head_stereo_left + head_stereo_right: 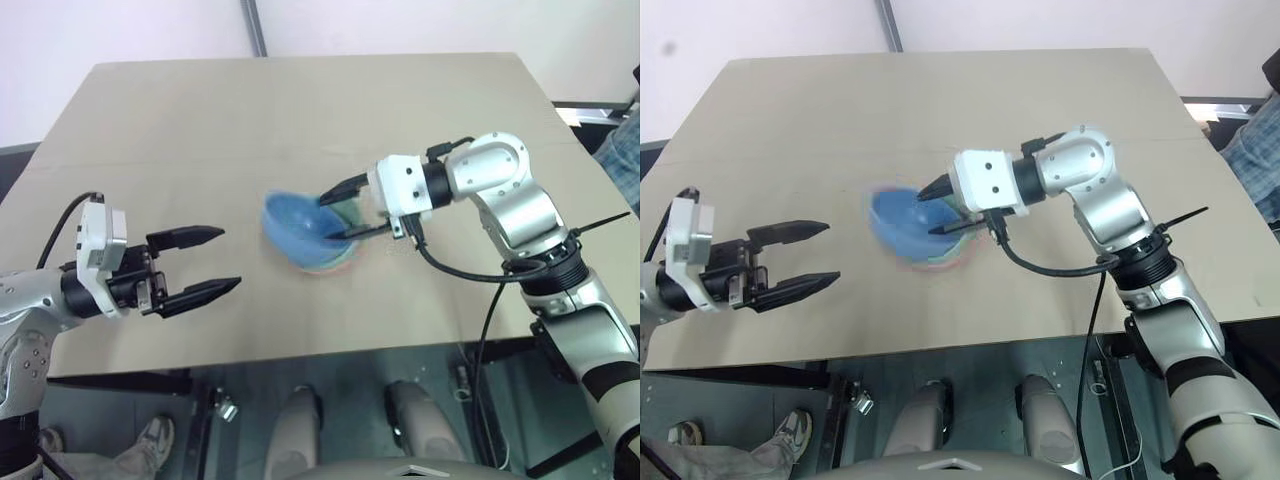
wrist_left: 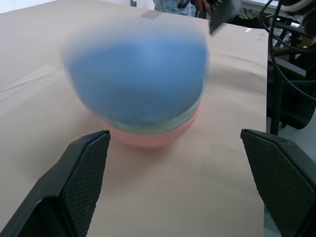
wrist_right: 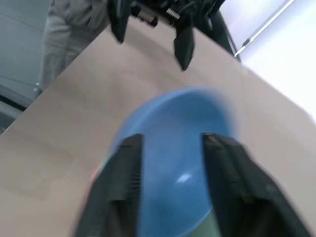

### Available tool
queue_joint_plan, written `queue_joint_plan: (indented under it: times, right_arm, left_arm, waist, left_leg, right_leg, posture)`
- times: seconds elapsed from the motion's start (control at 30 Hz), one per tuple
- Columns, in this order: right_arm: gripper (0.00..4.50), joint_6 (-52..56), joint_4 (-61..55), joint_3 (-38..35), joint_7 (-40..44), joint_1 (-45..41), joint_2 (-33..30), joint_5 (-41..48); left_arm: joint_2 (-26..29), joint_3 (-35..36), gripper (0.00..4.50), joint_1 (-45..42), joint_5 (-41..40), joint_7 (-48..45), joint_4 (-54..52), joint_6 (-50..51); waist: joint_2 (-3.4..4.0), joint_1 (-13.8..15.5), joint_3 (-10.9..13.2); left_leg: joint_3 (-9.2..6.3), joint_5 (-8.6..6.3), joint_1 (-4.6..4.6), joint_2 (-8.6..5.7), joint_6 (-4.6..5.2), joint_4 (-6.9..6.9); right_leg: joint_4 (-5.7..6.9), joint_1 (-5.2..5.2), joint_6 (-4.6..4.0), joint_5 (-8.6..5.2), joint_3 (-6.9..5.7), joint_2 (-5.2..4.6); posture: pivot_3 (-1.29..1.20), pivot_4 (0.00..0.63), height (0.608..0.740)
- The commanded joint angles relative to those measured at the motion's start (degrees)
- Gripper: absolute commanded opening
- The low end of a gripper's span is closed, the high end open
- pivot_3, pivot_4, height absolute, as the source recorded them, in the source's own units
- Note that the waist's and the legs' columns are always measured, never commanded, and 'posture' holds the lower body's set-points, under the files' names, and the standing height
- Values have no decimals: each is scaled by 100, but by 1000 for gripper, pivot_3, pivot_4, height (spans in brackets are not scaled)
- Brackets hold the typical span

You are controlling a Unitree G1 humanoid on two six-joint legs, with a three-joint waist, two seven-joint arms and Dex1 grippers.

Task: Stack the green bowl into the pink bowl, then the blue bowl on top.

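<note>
The blue bowl (image 1: 298, 225) is blurred and tilted, lying on top of the green bowl (image 2: 190, 114), which sits nested in the pink bowl (image 2: 148, 139) near the table's middle. My right gripper (image 1: 328, 217) is at the blue bowl's right rim, pointing left, and stands open; in the right wrist view the bowl's inside shows between its fingers (image 3: 128, 168). My left gripper (image 1: 231, 258) hovers open to the left of the stack, apart from it, and points at it with nothing between its fingers.
The beige table (image 1: 300, 100) stretches bare behind and around the stack. A black cable (image 1: 470, 275) hangs from my right wrist above the table's front right. A person's leg (image 1: 625, 150) is at the right edge, and a shoe (image 1: 150, 440) is on the floor below the front edge.
</note>
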Motion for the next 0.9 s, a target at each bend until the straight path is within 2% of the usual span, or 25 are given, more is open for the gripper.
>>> queue_joint_plan:
  times: [0.03,0.53,0.67,0.73,0.77,0.9]
  right_arm:
    - [4069,11,-313,-168,-243,83,-100,-80]
    - [4069,1326,-1721,-874,-1096,830,-515,387]
    - [4069,2498,-2575,-1515,-1320,1595,-910,1100]
    - [4069,3009,-2839,-1749,-1154,2081,-1388,1394]
    - [4294,3248,-2941,-1998,-1222,2408,-1513,1576]
    - [4294,3495,-3213,-2753,-1686,3423,-1844,1696]
  left_arm:
    - [178,38,4500,-121,50,-74,84,-119]
    - [108,-344,4500,-350,376,-129,372,-543]
    - [-297,-155,4500,-160,704,578,375,-892]
    - [-408,-56,4500,-36,655,660,365,-903]
    - [-404,-6,4500,45,593,541,367,-932]
    - [-348,228,4500,369,408,550,227,-749]
  waist:
    - [1,1,1]
    - [0,48,0]
    - [-2,101,-2]
    - [-5,124,-3]
    - [-6,128,-3]
    - [-9,142,-5]
  left_leg:
    - [2,0,-1,0,0,0]
    - [2,0,-3,0,0,-4]
    - [1,0,-7,-1,0,-8]
    - [2,-1,-13,-4,1,-5]
    - [2,-1,-13,-3,0,-5]
    - [3,-1,-7,-3,1,-6]
  right_leg:
    - [-1,-1,0,0,1,0]
    - [-4,-1,-1,0,1,0]
    - [-13,0,-1,-1,1,-3]
    - [-15,0,-3,-2,2,-7]
    - [-15,0,-3,-2,1,-7]
    - [-13,1,-2,-4,3,-5]
  posture:
    - [0,150,727]
    - [0,150,727]
    - [0,150,727]
    - [0,150,727]
    - [0,150,727]
    - [0,150,727]
